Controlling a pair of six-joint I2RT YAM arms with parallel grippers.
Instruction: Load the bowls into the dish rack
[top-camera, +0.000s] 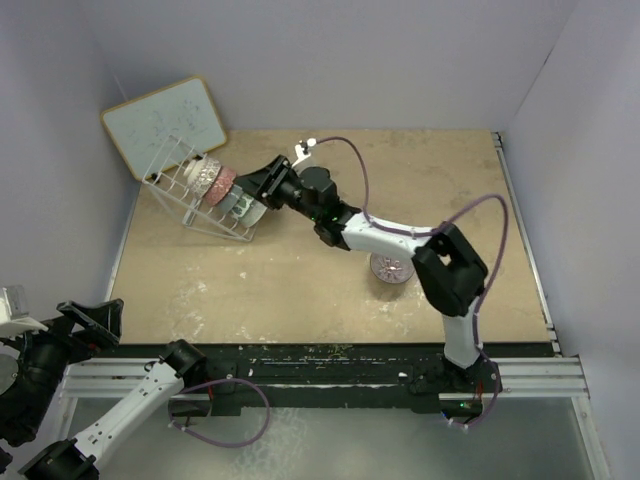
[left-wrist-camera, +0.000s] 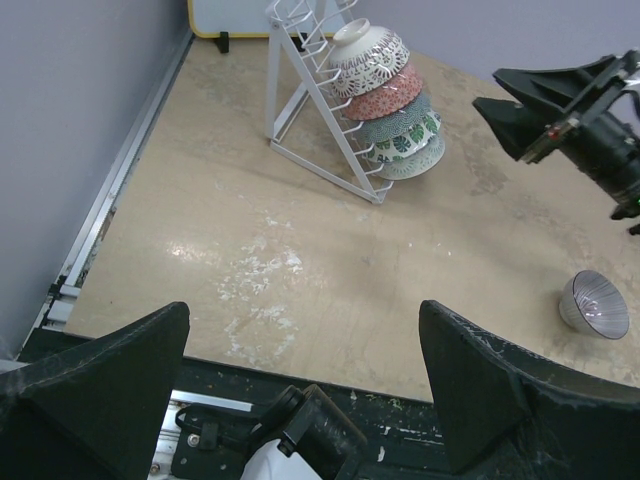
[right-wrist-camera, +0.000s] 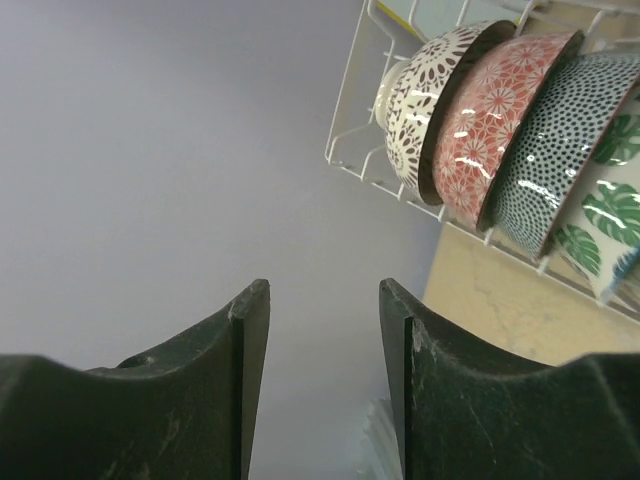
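The dish rack (top-camera: 175, 185) stands tilted at the far left of the surface (left-wrist-camera: 300, 300), just in front of the whiteboard (top-camera: 165, 125). Five bowls sit in it on edge, packed one against the other: a black-and-white floral bowl (right-wrist-camera: 440, 100) highest, then a red-pink bowl (right-wrist-camera: 500, 120), a dotted bowl (right-wrist-camera: 570, 150), a green leaf bowl (right-wrist-camera: 610, 220) and a pale green bowl. One more, a bowl with radial lines (left-wrist-camera: 593, 303), lies on the surface well apart from the rack, so I judge the loading nearly done but not finished.

The right end effector (right-wrist-camera: 322, 290) hangs just beside the racked bowls with its fingers apart and nothing between them. Here is my first worry: it is so near the rims that a careless pull sideways could catch one. The bowls lean on each other on a sloped rack, so one push may shake the whole row or shift the light wire frame. The second worry is the lone bowl. Seen from above it sits partly under the right arm (top-camera: 385, 240), so a low swing back could knock it away. Also the free place seems to be mainly at the upper end of the rack — a bowl set there loosely might slip out.

The left end effector (left-wrist-camera: 303, 310) is wide apart and empty, far from everything.
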